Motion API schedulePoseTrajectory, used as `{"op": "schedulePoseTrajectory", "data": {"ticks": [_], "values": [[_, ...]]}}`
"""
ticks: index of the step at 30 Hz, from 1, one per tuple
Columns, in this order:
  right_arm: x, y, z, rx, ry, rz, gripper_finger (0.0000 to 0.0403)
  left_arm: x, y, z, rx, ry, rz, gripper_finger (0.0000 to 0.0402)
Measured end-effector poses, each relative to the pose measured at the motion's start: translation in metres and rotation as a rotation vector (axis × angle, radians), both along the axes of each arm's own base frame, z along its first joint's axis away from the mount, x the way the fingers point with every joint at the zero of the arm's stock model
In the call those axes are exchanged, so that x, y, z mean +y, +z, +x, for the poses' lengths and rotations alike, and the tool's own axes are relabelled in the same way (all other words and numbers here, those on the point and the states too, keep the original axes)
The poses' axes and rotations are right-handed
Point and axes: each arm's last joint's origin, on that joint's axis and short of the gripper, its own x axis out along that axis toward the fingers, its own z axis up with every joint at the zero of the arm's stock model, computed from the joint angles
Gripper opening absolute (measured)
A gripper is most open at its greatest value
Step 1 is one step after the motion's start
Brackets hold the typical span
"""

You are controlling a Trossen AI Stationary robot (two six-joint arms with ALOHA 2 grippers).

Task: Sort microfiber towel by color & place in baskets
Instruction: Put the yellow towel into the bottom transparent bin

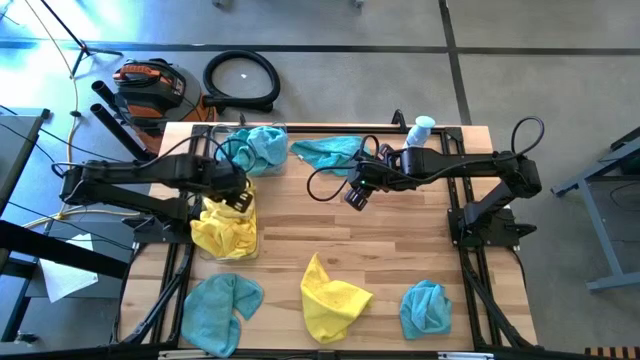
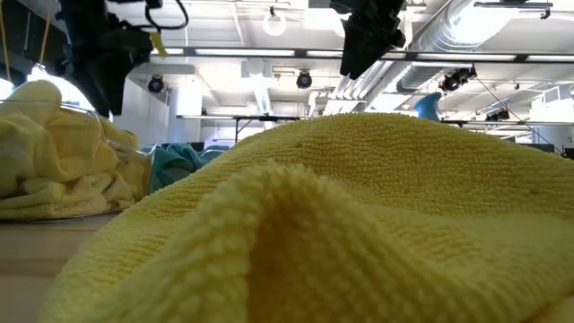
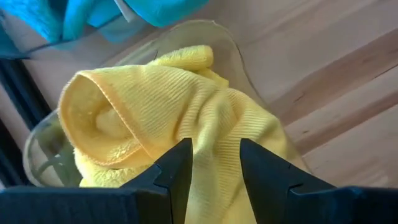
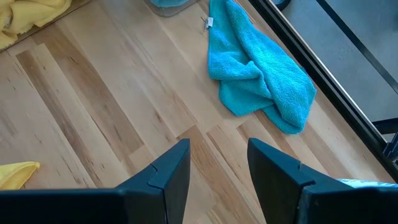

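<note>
Your left gripper (image 3: 214, 163) hangs just above the clear basket (image 1: 226, 240) at the table's left side, arm reaching in from the left edge, fingers parted with nothing between them; the yellow towels (image 3: 174, 112) sit heaped in the basket below. Your right gripper (image 4: 217, 165) hovers over bare wood (image 4: 93, 106) mid-table, fingers apart and empty, with a teal towel (image 4: 258, 68) lying near the far edge

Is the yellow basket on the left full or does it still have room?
Full: the clear basket is heaped with yellow towels bulging above its rim, one draped over the edge in the left wrist view.
</note>
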Motion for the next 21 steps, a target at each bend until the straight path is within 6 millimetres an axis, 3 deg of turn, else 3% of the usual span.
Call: {"op": "schedulePoseTrajectory", "data": {"ticks": [8,13,17,21], "values": [[0.005,0.000,0.000,-0.005,0.004,0.005,0.0155,-0.001,0.029,-0.007,-0.011,0.123,-0.020,0.0124],[0.009,0.000,0.000,0.003,0.032,-0.002,0.0155,-0.008,0.029,-0.006,-0.042,0.240,-0.126,0.0124],[0.011,0.000,0.000,0.011,0.056,-0.012,0.0155,-0.018,0.018,0.001,-0.018,0.273,-0.142,0.0124],[0.011,0.000,0.000,0.021,0.074,-0.022,0.0155,-0.026,-0.013,0.000,0.095,0.319,-0.125,0.0124]]}}
